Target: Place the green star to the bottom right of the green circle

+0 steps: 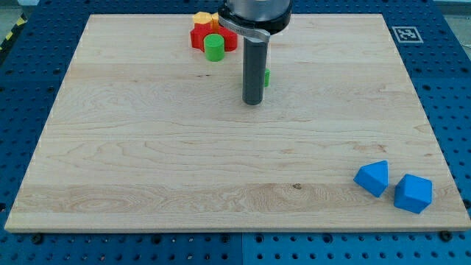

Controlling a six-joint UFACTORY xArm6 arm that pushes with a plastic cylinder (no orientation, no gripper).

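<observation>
Nearest you, at the view's bottom right, sit two blue blocks on the wooden board (147, 169): a blue block (413, 193) that looks like a cube close to the board's edge, and just beside it on the view's left a blue block with a pointed top (372, 177). You will find everything else near the view's top. A green circle (213, 47), a short upright cylinder, stands there touching a red block (200, 35) behind it, and a yellow block (202, 18) and an orange block (218, 20) are crowded against that red one; you cannot make out their shapes. Look to the lower right of the green circle and you see the dark rod with my tip (252, 101) resting on the board. Only a sliver of the green star (266, 77) peeks out from behind the rod's right side, so it lies just beyond my tip, touching or nearly so. You have no jaws to check here: the arm ends in the plain rod
</observation>
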